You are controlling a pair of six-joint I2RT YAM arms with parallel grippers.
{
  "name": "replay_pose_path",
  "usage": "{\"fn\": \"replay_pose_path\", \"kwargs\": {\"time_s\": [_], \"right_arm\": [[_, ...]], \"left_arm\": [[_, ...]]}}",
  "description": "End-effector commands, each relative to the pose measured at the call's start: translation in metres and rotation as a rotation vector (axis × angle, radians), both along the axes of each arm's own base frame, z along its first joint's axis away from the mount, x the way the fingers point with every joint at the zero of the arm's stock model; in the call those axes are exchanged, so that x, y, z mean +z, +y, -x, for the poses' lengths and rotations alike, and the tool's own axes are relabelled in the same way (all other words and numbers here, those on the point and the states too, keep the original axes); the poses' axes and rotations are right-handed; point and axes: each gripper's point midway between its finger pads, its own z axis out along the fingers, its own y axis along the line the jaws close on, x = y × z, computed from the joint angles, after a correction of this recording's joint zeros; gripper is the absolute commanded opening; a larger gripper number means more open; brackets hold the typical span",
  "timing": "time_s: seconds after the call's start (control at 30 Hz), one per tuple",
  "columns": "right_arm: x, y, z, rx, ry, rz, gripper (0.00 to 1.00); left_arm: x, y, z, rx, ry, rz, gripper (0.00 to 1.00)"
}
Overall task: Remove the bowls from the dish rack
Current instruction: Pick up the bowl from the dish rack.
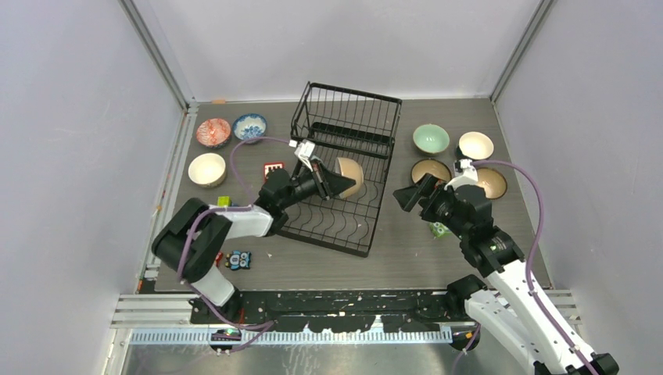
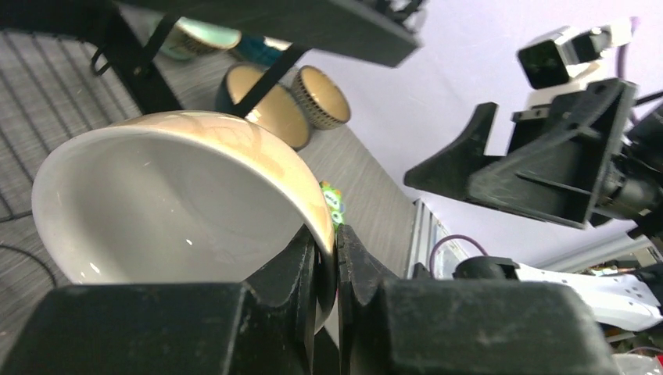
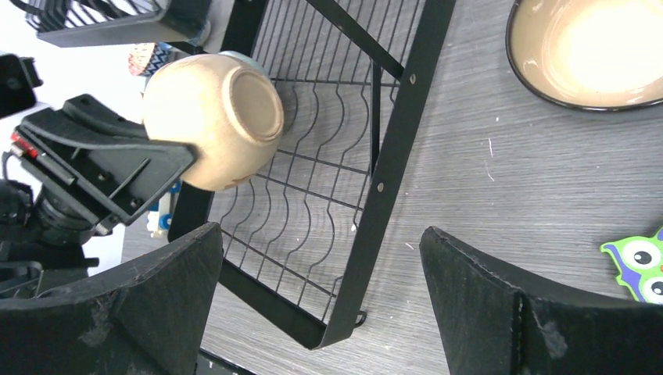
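I find the left tool (image 2: 336, 244) pinching the rim of a glossy tan bowl (image 2: 156, 195) over the black wire rack (image 1: 332, 220), mid-worktop (image 1: 426, 259). Left wrist shows its white inside; right wrist, its foot ring. Right tool (image 3: 320, 238) spread wide.
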Motion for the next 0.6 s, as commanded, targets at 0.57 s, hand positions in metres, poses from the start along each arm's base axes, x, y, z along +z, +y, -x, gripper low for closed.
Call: {"fn": "replay_pose_path", "kwargs": {"time_s": [0.57], "right_arm": [[0.040,-0.006,0.020,0.045,-0.100,0.021,1.00]], "left_arm": [[0.056,0.088,0.095,0.044,-0.184,-0.467,0.00]]}}
